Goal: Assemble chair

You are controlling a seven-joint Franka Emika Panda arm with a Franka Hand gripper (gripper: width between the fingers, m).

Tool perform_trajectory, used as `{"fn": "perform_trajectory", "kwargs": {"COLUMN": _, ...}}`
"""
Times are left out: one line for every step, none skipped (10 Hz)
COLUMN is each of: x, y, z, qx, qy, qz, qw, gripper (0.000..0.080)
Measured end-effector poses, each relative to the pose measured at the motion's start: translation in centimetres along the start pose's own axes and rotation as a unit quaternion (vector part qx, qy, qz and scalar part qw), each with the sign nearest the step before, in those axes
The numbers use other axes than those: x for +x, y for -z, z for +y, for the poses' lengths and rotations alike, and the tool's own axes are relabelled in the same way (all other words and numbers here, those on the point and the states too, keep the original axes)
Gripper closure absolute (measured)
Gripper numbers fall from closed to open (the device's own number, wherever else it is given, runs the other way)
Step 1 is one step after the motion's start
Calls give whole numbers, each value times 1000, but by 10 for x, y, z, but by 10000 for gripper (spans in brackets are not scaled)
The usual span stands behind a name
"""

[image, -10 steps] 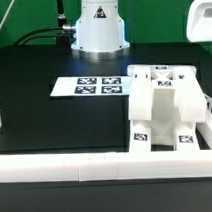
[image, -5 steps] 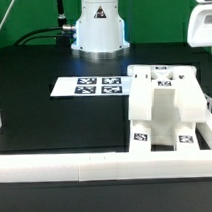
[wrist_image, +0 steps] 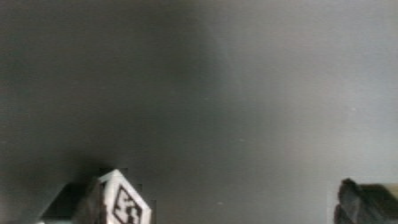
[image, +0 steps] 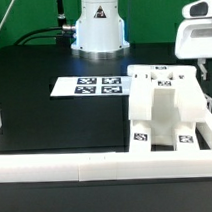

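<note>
The gripper point(wrist_image: 246, 204) stands wide open. In the wrist view its two fingertips point(wrist_image: 121, 198) are far apart, with mostly blurred dark surface between them, so it holds nothing. Beside one fingertip is a white piece with a pattern too blurred to read.

In the exterior view the gripper hangs at the far right, above the far right corner of the chair point(image: 166, 106). That view does not show whether it touches the chair. The chair, a chunky white piece, sits on the right side of the black table point(image: 40, 122), just behind the near border rail point(image: 87, 167). It bears small black-and-white square tags on its top and near faces, with no legible writing.

To its left, further back, lies the marker board point(image: 88, 87) with its printed squares. Beyond that stands the white robot base point(image: 99, 29).
</note>
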State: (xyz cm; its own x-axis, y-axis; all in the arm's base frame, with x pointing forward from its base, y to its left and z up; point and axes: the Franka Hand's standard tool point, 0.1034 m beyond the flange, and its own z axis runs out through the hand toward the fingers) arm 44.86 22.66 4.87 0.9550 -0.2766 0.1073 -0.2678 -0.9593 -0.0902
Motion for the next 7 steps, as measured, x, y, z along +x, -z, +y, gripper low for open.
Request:
{"fn": "perform_trajectory", "kwargs": {"x": 5, "y": 0, "z": 6, "qx": -1, "qy": 12, "qz": 1, "qw": 1000, "gripper": 150}}
{"fn": "perform_trajectory", "kwargs": {"x": 12, "y": 0, "z": 13, "qx": -3, "qy": 33, "qz": 3, "qw": 999, "gripper": 150}}
{"fn": "perform_trajectory", "kwargs": {"x": 23, "y": 1, "z": 24, "qx": -6, "qy": 54, "qz": 5, "qw": 999, "gripper": 150}}
{"fn": "perform_trajectory", "kwargs": {"x": 25, "y": 0, "z": 30, "qx": -9, "qy": 57, "qz": 2, "qw": 998, "gripper": 150}}
{"fn": "perform_trajectory", "kwargs": {"x": 26, "y": 0, "z": 33, "qx": -10, "qy": 62, "qz": 1, "qw": 998, "gripper": 150}}
{"fn": "perform_trajectory", "kwargs": {"x": 29, "y": 0, "z": 37, "qx": -11, "qy": 72, "qz": 0, "qw": 997, "gripper": 150}}
{"fn": "perform_trajectory", "kwargs": {"x": 33, "y": 1, "z": 39, "qx": -14, "qy": 81, "qz": -1, "qw": 997, "gripper": 150}}
